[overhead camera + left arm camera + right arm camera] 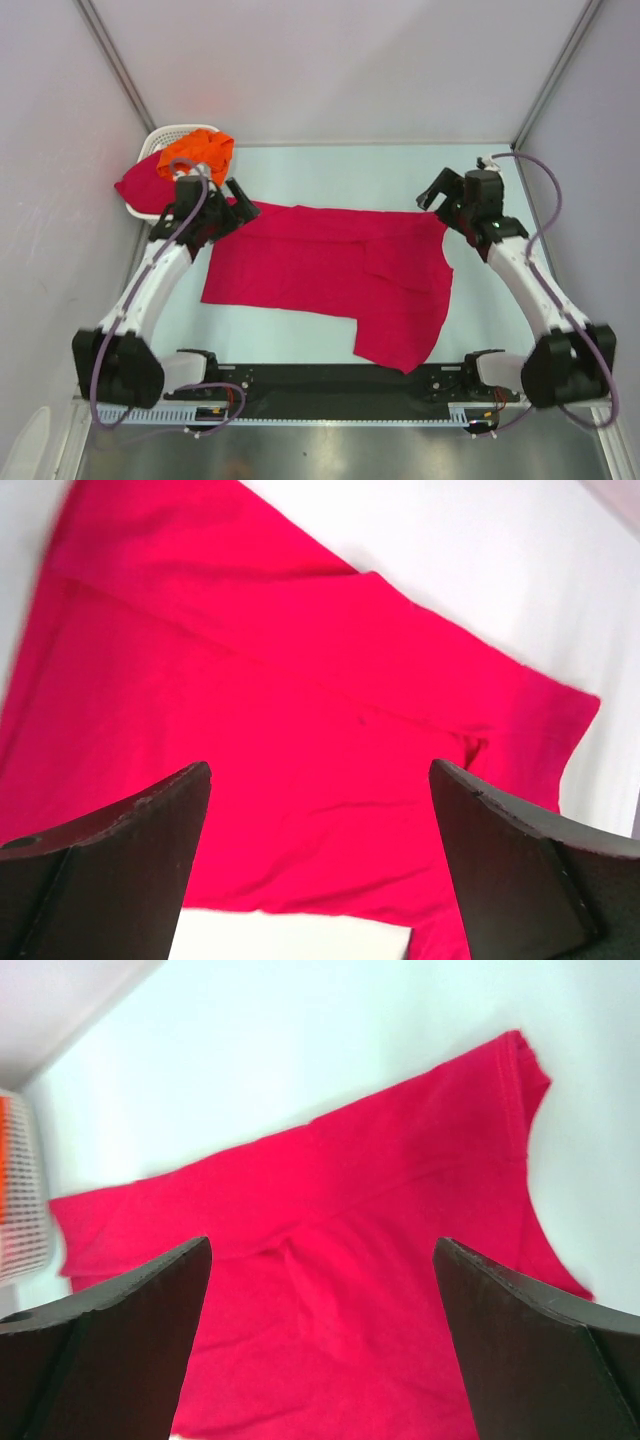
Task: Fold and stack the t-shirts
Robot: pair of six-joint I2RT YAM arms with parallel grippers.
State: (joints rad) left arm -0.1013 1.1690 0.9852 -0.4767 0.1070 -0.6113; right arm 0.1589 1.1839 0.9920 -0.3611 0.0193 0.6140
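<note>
Crimson t-shirt (pixel 320 270) is lying spread on the tabletop (pixel 330 170), under and between the two arms. It looks only partly folded to me: there's a doubled-over layer on its right half, and a flap runs off toward the arm bases.

The left gripper (pixel 320 780) hangs well above the shirt's far left corner, jaws wide apart, nothing in them. The right gripper (pixel 320 1255) is also spread wide and empty, sitting just off the far right corner, with the cloth below and ahead of it.

Right behind the left gripper is the white basket (pixel 160 135), with the orange t-shirt (pixel 198 152) and another crimson one (pixel 140 185) heaped in it, so those are waiting their turn.

My read: we're between folds. Next move probably needs both grippers to drop onto an edge, pinch just the layers they mean to lift, and carry them over evenly so nothing bunches.
</note>
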